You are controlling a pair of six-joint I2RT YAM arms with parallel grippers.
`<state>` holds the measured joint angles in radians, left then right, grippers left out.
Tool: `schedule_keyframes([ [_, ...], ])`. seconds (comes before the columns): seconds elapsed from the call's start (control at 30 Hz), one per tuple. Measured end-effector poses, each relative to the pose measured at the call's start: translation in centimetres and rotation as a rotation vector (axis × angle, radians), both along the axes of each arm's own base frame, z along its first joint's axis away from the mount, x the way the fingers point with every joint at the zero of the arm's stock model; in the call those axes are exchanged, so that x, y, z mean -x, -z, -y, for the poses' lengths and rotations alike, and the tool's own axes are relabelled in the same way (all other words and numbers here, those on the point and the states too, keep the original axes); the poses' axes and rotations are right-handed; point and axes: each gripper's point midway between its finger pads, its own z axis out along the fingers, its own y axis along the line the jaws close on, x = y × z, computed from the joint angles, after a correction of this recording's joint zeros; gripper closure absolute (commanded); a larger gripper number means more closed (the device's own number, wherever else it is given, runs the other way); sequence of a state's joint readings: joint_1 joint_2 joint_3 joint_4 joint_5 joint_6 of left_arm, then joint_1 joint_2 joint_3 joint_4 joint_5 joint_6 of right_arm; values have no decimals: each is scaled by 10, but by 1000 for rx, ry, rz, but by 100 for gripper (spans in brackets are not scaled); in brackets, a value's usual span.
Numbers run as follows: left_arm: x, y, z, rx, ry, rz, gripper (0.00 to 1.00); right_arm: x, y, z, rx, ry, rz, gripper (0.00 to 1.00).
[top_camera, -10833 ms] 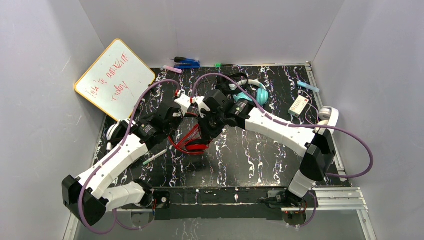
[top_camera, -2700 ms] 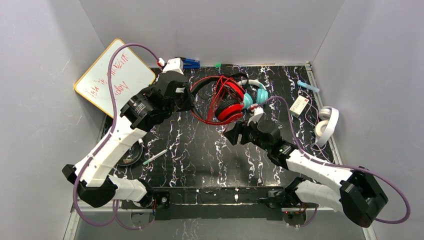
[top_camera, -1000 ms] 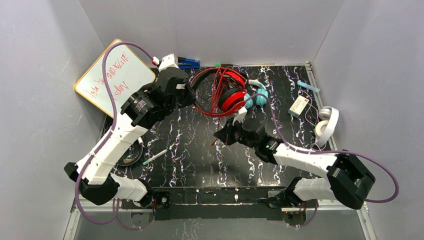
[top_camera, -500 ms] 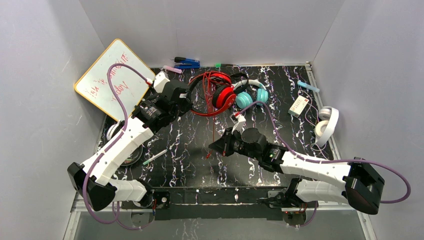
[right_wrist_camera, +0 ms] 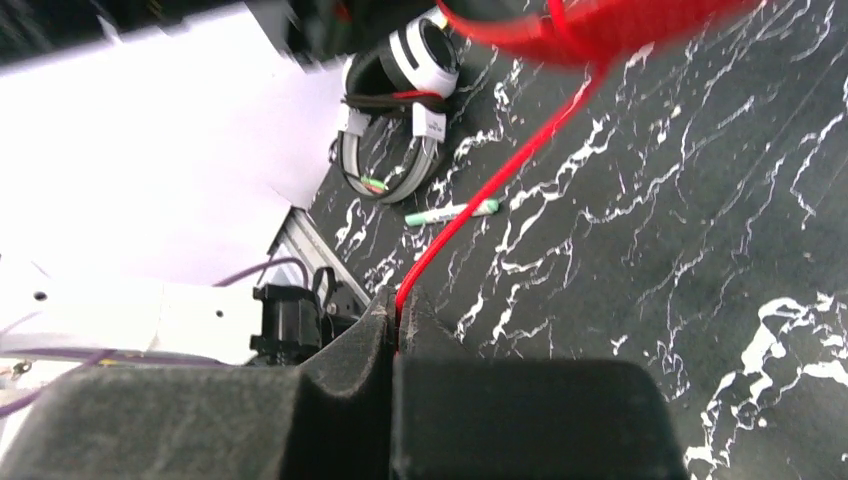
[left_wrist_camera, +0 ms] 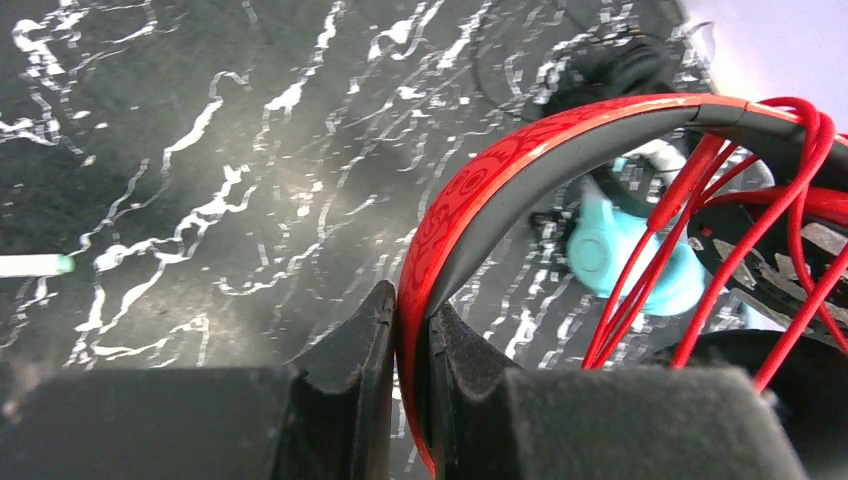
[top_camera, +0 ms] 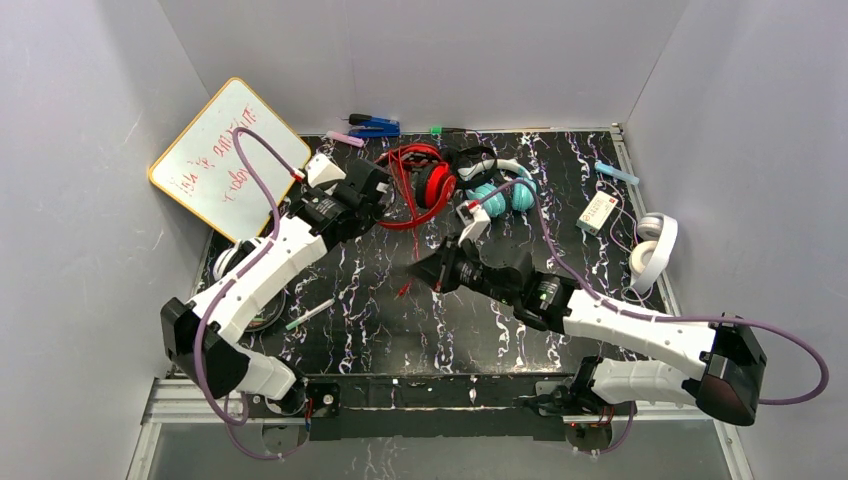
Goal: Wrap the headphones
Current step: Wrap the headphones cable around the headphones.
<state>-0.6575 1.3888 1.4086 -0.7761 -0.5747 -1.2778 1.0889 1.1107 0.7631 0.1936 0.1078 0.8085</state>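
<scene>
The red headphones (top_camera: 421,186) hang at the back middle, with red cord looped around their band. My left gripper (top_camera: 384,203) is shut on the red headband (left_wrist_camera: 520,175). My right gripper (top_camera: 424,271) is shut on the loose red cord (right_wrist_camera: 500,185), which runs taut up to the headphones. The teal headphones (top_camera: 500,192) with a white band lie just right of the red ones, and small black headphones (top_camera: 470,158) lie behind. All-white headphones (top_camera: 655,245) rest at the right edge. White-and-black headphones (right_wrist_camera: 400,100) lie at the left, partly hidden under my left arm.
A whiteboard (top_camera: 230,150) leans at the back left. A green marker (top_camera: 310,313) lies near the front left. A blue tool (top_camera: 375,127) and a pink piece (top_camera: 345,138) sit at the back edge; a white box (top_camera: 597,212) and a light blue pen (top_camera: 615,172) sit at the right.
My left gripper has carried the red headphones toward the back and higher. My right gripper has kept hold of the red cord and risen, drawing it out below the headphones.
</scene>
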Motion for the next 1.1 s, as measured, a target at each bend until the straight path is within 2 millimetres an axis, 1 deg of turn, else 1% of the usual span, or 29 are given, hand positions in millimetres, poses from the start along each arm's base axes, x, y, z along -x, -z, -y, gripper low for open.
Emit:
schedule_keyframes([
  [0.03,0,7,-3,-23,-7,-15,100,-3,-8,-3,-5,4,7,99],
  [0.13,7,27,-11,-73,-6,-51,100,-10,-22,-8,-2,22,26,99],
  [0.23,15,42,-20,-109,10,-61,100,-19,-28,-11,29,48,36,99],
  [0.3,18,44,-24,-126,26,-52,100,-25,-27,-11,54,70,38,99],
  [0.4,18,41,-26,-141,52,-23,100,-38,-30,-7,71,118,46,99],
  [0.5,18,40,-24,-140,81,4,100,-53,-32,-1,73,184,52,99],
  [0.6,20,45,-21,-135,113,2,100,-65,-30,2,69,250,40,99],
  [0.73,22,58,-14,-113,149,-11,100,-76,-25,1,53,318,5,99],
  [0.8,24,63,-10,-94,164,-15,100,-78,-25,0,32,342,-13,99],
  [0.97,23,63,-2,-45,189,2,100,-88,-28,0,-26,416,-53,99],
  [1.1,23,62,4,-21,209,10,100,-96,-23,-2,-55,473,-92,99],
])
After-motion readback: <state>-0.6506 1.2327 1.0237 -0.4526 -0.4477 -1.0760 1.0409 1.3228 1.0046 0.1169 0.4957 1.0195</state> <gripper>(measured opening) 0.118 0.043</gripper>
